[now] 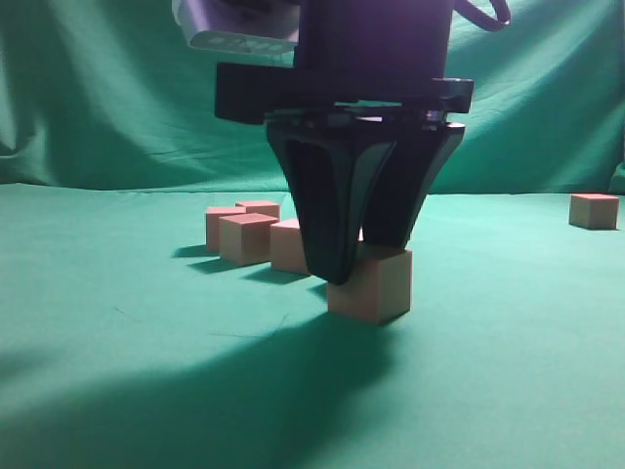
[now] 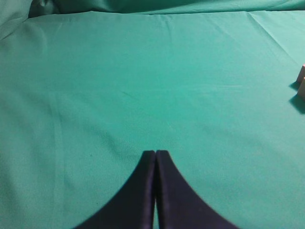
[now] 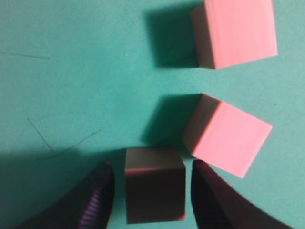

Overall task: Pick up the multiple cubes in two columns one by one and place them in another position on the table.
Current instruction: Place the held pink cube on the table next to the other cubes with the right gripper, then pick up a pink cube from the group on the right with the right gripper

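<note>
In the right wrist view my right gripper (image 3: pixel 152 168) is open, with one black finger on each side of a tan wooden cube (image 3: pixel 155 191) on the green cloth; a small gap shows on both sides. In the exterior view the same gripper (image 1: pixel 361 264) reaches down over that cube (image 1: pixel 379 288). Two more cubes lie just beyond it, one near (image 3: pixel 226 136) and one farther (image 3: pixel 236 31). Several cubes (image 1: pixel 246 237) stand in a group behind. My left gripper (image 2: pixel 155 153) is shut and empty over bare cloth.
A single cube (image 1: pixel 594 210) stands apart at the far right. Cube edges (image 2: pixel 301 82) show at the right edge of the left wrist view. The green cloth (image 1: pixel 146 371) covers the table and rises as a backdrop behind.
</note>
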Motion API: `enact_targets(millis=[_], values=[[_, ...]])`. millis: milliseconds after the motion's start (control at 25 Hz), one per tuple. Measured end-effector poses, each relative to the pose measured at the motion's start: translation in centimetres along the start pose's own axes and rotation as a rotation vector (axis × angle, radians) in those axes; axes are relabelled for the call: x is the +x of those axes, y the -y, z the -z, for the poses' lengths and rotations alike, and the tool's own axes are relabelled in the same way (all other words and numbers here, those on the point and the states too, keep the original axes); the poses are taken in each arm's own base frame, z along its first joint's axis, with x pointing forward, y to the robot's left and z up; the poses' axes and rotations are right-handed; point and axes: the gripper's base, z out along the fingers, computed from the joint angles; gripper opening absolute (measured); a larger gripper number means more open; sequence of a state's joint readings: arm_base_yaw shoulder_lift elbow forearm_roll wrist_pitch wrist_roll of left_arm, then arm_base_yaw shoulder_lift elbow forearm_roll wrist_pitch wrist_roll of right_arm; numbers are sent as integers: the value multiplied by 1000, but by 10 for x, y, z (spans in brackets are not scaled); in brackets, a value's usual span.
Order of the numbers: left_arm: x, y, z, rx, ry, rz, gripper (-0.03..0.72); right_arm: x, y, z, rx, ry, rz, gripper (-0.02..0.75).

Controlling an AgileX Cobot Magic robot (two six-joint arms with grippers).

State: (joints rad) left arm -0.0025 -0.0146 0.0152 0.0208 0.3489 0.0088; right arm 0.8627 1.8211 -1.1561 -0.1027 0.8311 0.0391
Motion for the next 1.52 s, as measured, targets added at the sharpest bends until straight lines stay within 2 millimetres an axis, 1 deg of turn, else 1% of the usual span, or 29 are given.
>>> enact_targets(millis=[240, 280, 360, 400, 440, 480, 520, 560, 840, 920, 1000, 1240, 1320, 1440, 1520], values=[[0, 0, 0, 0, 0, 0, 0, 0, 0, 0, 0, 0, 0, 323], [0, 0, 0, 0, 0, 0, 0, 0, 0, 0, 0, 0, 0, 378], [0, 0, 0, 0, 0, 0, 0, 0, 0, 0, 0, 0, 0, 376], [0, 0, 0, 0, 0, 0, 0, 0, 0, 0, 0, -2, 0, 416], [0, 0, 0, 0, 0, 0, 0, 0, 0, 0, 0, -2, 2, 433], [0, 0, 0, 0, 0, 0, 0, 0, 0, 0, 0, -3, 2, 430], [0, 0, 0, 0, 0, 0, 0, 0, 0, 0, 0, -4, 2, 478], [0, 0, 0, 0, 0, 0, 0, 0, 0, 0, 0, -4, 2, 492], [0, 0, 0, 0, 0, 0, 0, 5, 0, 0, 2, -50, 2, 484], [0, 0, 0, 0, 0, 0, 0, 5, 0, 4, 3, -47, 1, 484], [0, 0, 0, 0, 0, 0, 0, 6, 1, 13, 4, -28, -1, 484], [0, 0, 0, 0, 0, 0, 0, 14, 6, 55, 24, 59, -36, 484], [0, 0, 0, 0, 0, 0, 0, 16, 9, 71, 47, 70, -58, 484], [0, 0, 0, 0, 0, 0, 0, 20, 18, 101, 117, 69, -118, 484], [0, 0, 0, 0, 0, 0, 0, 22, 28, 123, 180, 76, -168, 484]])
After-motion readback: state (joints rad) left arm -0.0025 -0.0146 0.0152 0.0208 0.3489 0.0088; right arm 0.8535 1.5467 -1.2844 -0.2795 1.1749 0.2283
